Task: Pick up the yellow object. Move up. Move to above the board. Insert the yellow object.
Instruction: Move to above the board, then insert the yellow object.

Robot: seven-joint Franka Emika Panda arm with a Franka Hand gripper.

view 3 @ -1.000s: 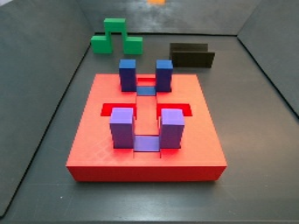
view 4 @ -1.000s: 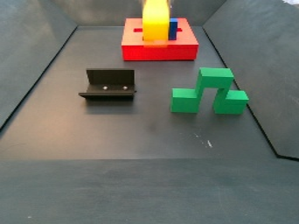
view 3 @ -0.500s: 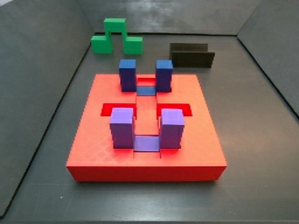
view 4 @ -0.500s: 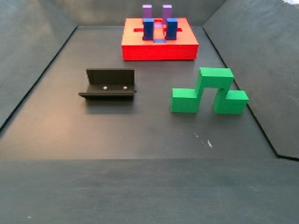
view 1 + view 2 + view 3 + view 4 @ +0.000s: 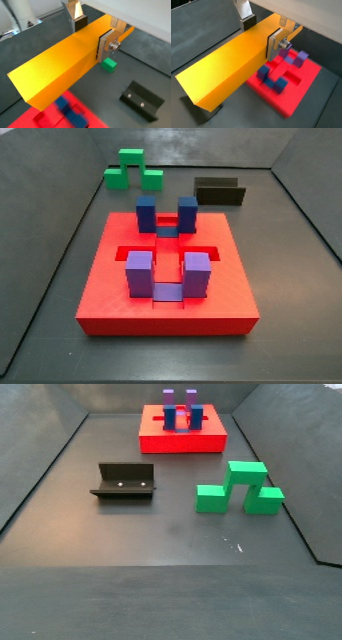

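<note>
- Clearly, the yellow object [image 5: 63,67] is off the floor: both wrist views show the long orange-yellow bar clamped between the flat silver fingers [image 5: 107,44] of the pincer [image 5: 92,34], which grips it near its middle while one end of the bar runs out toward the camera's near corner.
- One finger plate presses a long side face [image 5: 273,42]; the other finger [image 5: 247,21] shows beyond the top edge of the bar, so the pincer is closed on the bar, not apart.
- Neither side view shows the bar or the pincer at all; both are out of those frames.
- Beneath the held bar in a wrist view lies the board [image 5: 298,92], a red slab with blue and purple upright blocks [image 5: 293,59] standing on it, so the bar appears to hang over the board, though how high I cannot tell.
- On the dark floor in a side view the board [image 5: 114,298] has a purple pair of blocks [image 5: 139,274] near the camera and a blue pair [image 5: 146,213] farther back, with recessed slots between them.
- Well apart from the board stand the green stepped block [image 5: 238,488] and the fixture [image 5: 126,481], a dark L-shaped bracket; both also show in a wrist view, the green block [image 5: 107,63] partly hidden by the bar and the fixture [image 5: 143,100] off to the side.
</note>
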